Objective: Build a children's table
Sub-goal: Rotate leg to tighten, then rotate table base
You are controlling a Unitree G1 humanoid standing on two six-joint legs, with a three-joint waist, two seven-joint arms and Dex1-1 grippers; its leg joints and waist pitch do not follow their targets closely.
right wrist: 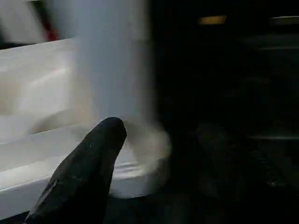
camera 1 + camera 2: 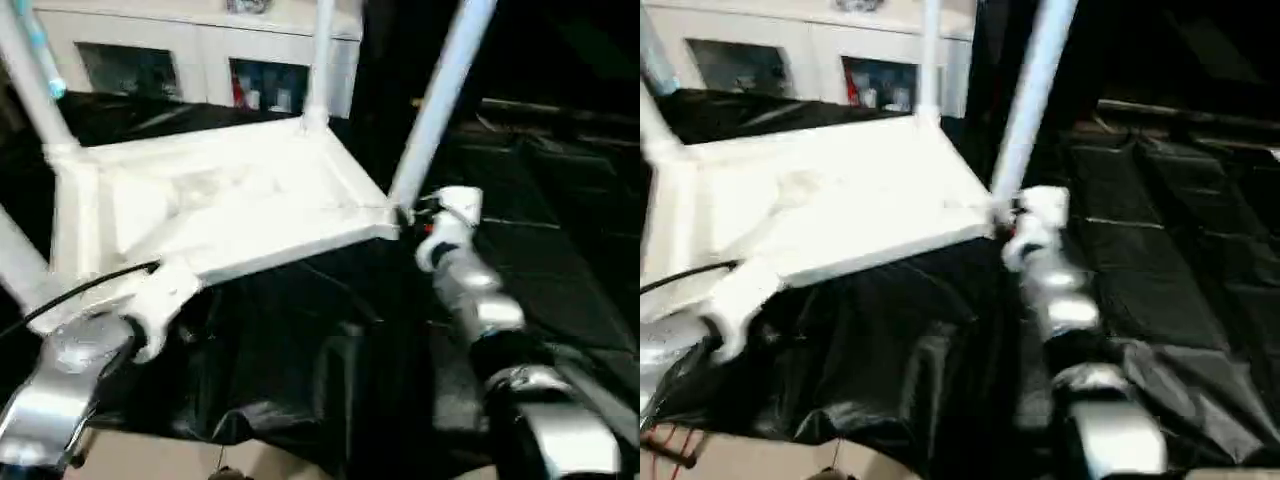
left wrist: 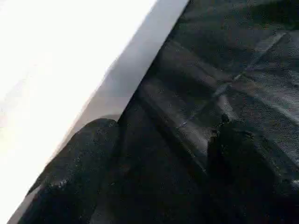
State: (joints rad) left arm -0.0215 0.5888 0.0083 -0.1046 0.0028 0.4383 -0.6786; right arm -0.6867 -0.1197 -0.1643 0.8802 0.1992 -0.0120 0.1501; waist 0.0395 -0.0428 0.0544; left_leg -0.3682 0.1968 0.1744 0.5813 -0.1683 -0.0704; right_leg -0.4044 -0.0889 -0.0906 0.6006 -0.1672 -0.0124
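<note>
White plastic makes up the table (image 2: 230, 205), which is upside down and tilted above black sheeting (image 2: 560, 250), its ribbed underside facing up and its legs rising from the corner sockets. Four legs can be seen in the head views: one (image 2: 440, 100) at the corner beside the right gripper, one (image 2: 322, 60) at the far corner, one (image 2: 30, 85) at the far left with a pale blue mark near its top, and one (image 2: 20, 265) low at the left edge.

At the table's right corner sits the right gripper (image 2: 415, 225), just where the leg meets its socket (image 1: 140, 154). In the right wrist view one black finger (image 1: 81, 175) lies against the socket's rim at the foot of the leg; the second finger cannot be made out against the dark ground, so whether the pair is closed on the corner cannot be told.

At the near left edge of the top is the left gripper (image 2: 170, 300). In the left wrist view its two black fingers (image 3: 70, 172) stand apart, one touching the white edge of the top (image 3: 56, 70), the other out over the sheeting. Nothing lies between them.

Beyond the table stands a white cabinet (image 2: 200, 50) with glass-fronted compartments, red and blue things inside. No brand, label or legible writing appears anywhere on the table or cabinet.
</note>
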